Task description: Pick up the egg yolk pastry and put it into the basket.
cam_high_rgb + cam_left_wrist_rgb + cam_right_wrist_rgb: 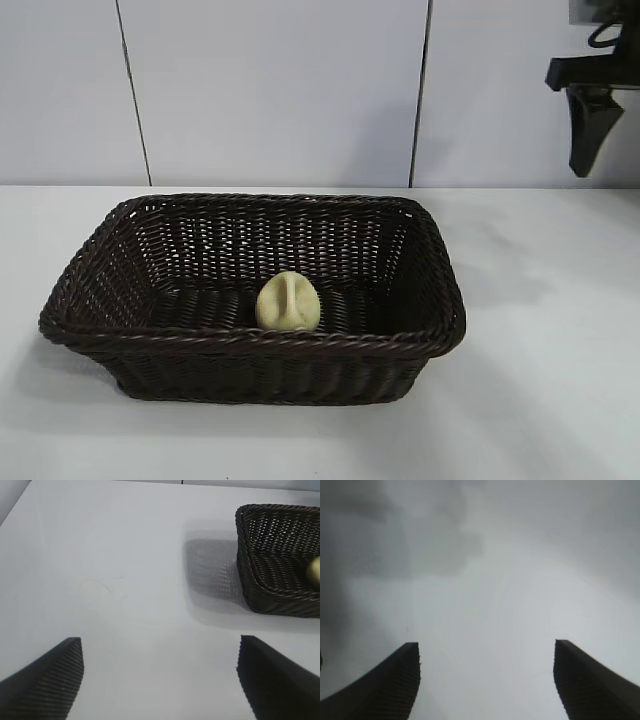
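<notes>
The egg yolk pastry (pixel 289 301) lies inside the basket (pixel 250 340), on its floor close to the near wall, so the placing looks done and little is left to spoil. The right claw (pixel 585 135) hangs high above the worktop (pixel 540 400), well apart from the basket on its right side; its wrist view shows both fingers spread wide over bare surface with nothing between them. The left claw (pixel 160 680) is also wide and empty, pointing down at bare worktop with the basket's corner (pixel 280 560) off to one side and a sliver of the pastry (pixel 315 572) just showing inside it. The main risk I see is an arm clipping the braided rim on its way to rest, which could shove or tip the light basket and roll the round pastry about. A low sweep by the left arm would be the likelier cause, since it sits nearer the wicker wall.
</notes>
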`<state>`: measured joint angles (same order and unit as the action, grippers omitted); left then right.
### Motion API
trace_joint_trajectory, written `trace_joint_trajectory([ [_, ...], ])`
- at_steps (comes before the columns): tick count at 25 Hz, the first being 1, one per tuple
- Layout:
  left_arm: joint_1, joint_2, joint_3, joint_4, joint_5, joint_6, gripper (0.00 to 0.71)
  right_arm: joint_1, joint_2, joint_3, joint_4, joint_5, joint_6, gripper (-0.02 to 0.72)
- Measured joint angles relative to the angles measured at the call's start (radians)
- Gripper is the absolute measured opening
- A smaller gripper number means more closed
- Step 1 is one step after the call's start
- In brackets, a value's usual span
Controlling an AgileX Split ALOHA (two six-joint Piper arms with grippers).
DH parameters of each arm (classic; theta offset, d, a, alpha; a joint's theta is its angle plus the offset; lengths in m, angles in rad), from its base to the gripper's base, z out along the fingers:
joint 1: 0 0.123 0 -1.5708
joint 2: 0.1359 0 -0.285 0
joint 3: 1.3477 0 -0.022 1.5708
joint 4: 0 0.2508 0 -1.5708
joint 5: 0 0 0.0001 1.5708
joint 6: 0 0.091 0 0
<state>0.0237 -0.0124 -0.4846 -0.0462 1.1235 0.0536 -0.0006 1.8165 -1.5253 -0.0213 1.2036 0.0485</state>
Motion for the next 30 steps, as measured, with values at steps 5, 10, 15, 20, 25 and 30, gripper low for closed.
trace_joint_trajectory([
  [5,0.0,0.0,0.0,0.0,0.0,0.0,0.606,-0.013,-0.028,0.017,-0.002,0.01,-0.008,0.539],
  [10,0.0,0.0,0.0,0.0,0.0,0.0,0.606,-0.013,-0.141,0.118,0.028,0.01,-0.013,0.539],
  [15,0.0,0.0,0.0,0.0,0.0,0.0,0.606,-0.013,-0.315,0.306,0.03,0.01,-0.019,0.539],
  [20,0.0,0.0,0.0,0.0,0.0,0.0,0.606,-0.013,-0.523,0.501,0.03,0.011,-0.035,0.539],
  [25,0.0,0.0,0.0,0.0,0.0,0.0,0.606,-0.013,-0.742,0.689,0.031,-0.025,-0.038,0.539],
  [30,0.0,0.0,0.0,0.0,0.0,0.0,0.606,-0.013,-0.983,0.882,0.033,-0.088,-0.054,0.539],
])
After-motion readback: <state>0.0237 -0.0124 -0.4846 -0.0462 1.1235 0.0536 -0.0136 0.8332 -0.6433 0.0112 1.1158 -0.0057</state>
